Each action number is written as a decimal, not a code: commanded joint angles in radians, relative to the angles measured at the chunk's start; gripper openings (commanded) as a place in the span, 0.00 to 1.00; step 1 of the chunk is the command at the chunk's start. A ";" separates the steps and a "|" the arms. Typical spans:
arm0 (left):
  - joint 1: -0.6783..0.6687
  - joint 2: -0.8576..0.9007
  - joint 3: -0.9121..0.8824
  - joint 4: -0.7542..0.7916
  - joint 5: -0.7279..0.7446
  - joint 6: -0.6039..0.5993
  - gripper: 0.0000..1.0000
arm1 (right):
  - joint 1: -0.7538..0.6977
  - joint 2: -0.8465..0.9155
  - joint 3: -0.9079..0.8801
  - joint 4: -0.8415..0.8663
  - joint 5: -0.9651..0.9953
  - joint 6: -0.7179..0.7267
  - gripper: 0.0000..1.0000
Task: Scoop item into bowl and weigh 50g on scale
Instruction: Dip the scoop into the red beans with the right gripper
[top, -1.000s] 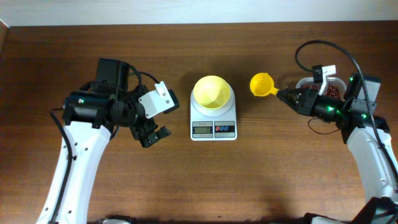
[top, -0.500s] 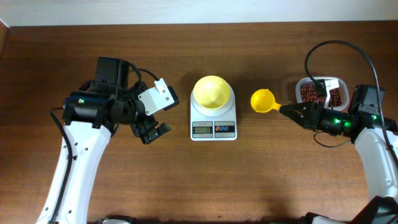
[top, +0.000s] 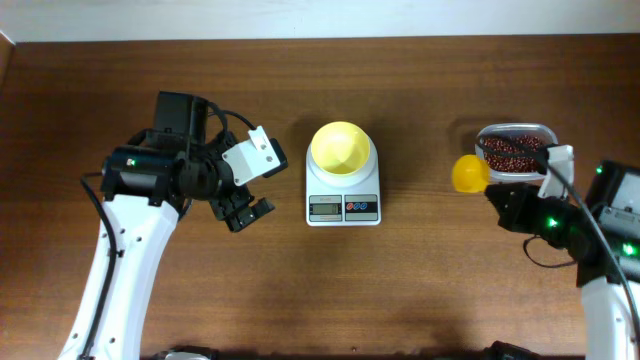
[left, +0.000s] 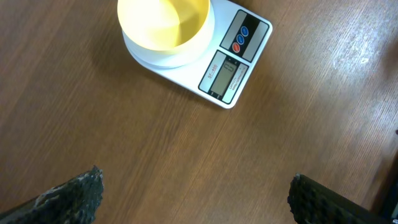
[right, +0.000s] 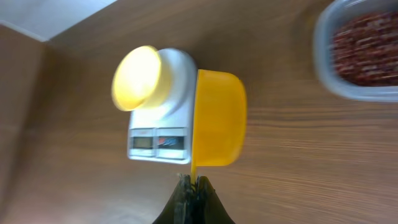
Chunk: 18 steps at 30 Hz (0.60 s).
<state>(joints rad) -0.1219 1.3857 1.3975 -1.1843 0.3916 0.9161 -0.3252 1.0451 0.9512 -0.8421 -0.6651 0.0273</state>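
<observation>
The pale-yellow bowl (top: 340, 148) sits empty on the white scale (top: 343, 198) at the table's middle; both also show in the left wrist view (left: 163, 23) and the right wrist view (right: 135, 77). The red-brown beans (top: 512, 152) lie in a clear tub (top: 483, 133) at the right. My right gripper (right: 193, 182) is shut on the handle of a yellow scoop (top: 468, 173), turned on its side just left of the tub. My left gripper (top: 248, 213) is open and empty, left of the scale.
The table's back edge meets a pale wall (top: 320, 18). Bare wood (top: 420, 290) lies in front of the scale. Cables (top: 555, 190) run over my right arm.
My right gripper has pulled back toward the front right with the scoop, which has turned on its side beside the tub. The left arm has not moved.
</observation>
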 joint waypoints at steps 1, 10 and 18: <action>0.001 -0.005 -0.006 0.002 0.004 -0.011 0.99 | -0.003 -0.064 0.005 0.013 0.169 0.008 0.04; 0.001 -0.005 -0.006 0.002 0.004 -0.011 0.99 | -0.003 -0.064 0.006 0.069 0.120 0.086 0.04; 0.001 -0.005 -0.006 0.001 0.004 -0.011 0.99 | -0.003 0.004 0.006 0.123 0.338 0.070 0.04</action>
<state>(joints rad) -0.1219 1.3857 1.3975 -1.1843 0.3920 0.9161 -0.3260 1.0401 0.9512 -0.7391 -0.4244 0.1078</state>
